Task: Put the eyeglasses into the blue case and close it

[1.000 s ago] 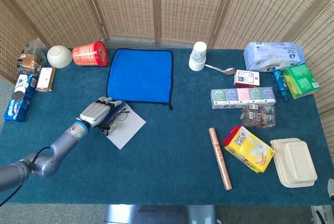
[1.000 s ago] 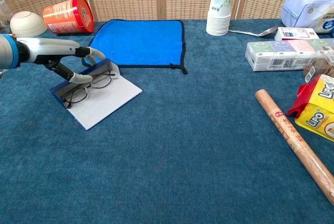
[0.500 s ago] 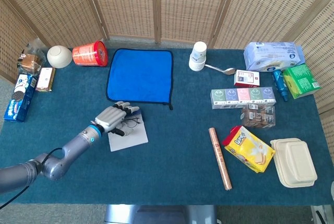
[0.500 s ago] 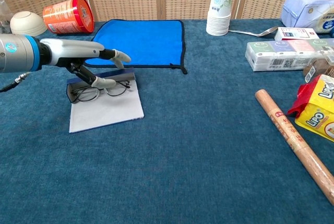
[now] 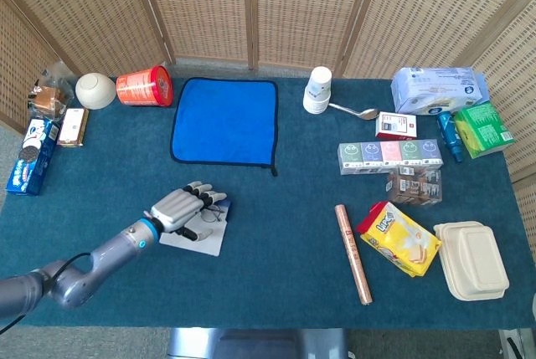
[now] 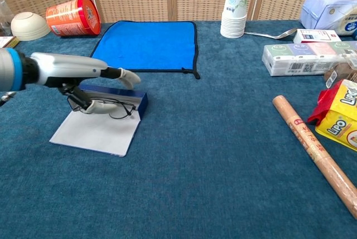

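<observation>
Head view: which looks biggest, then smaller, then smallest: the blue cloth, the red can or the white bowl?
1. Blue cloth, far the biggest.
2. Red can.
3. White bowl, only a little smaller than the can.

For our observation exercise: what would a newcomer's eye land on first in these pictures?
Probably the left hand at the table's near left, resting over the eyeglasses on the open blue case with its pale flap spread flat. Next, the bright blue cloth behind it and the yellow snack bag on the right.
</observation>
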Tool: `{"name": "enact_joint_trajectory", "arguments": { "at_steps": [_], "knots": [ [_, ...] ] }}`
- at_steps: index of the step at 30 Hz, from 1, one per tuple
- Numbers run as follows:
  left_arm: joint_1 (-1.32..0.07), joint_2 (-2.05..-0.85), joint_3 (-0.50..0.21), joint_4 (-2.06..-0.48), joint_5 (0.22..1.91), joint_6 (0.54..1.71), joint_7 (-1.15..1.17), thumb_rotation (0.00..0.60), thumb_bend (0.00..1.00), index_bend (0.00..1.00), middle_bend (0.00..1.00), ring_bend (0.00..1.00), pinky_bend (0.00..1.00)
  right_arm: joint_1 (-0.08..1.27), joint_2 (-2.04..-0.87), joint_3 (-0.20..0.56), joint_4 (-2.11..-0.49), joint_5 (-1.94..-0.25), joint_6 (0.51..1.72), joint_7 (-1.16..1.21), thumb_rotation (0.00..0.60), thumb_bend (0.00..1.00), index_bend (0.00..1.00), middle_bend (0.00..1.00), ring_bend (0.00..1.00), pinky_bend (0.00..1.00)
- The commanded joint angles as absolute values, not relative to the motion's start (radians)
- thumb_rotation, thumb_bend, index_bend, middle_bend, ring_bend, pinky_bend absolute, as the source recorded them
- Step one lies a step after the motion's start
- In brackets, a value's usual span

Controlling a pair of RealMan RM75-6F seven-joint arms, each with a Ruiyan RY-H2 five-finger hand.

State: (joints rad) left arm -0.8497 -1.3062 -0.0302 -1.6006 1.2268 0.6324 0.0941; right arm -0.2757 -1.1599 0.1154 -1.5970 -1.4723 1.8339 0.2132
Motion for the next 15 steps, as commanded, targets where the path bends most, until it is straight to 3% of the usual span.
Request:
{"name": "enact_joint_trajectory", "arguments": {
  "at_steps": [1, 15],
  "knots": [
    [-0.819, -1.261, 0.002, -1.648, 1.229, 0.663, 0.115, 0.297, 0.35, 0.03, 0.14, 0.0, 0.0, -0.273, -1.162, 0.116, -1.595, -1.474, 1.83, 0.215, 0.6, 0.36, 0.0, 0.02, 0.0, 0.09],
    [-0.769, -1.24, 0.021, -1.625, 1.15, 0.694, 0.117, 0.294, 0.35, 0.02, 0.13, 0.0, 0.0, -0.261, -1.17, 0.115, -1.586, -1.481, 1.814, 0.223, 0.6, 0.36, 0.0, 0.02, 0.0, 0.09]
  ]
}}
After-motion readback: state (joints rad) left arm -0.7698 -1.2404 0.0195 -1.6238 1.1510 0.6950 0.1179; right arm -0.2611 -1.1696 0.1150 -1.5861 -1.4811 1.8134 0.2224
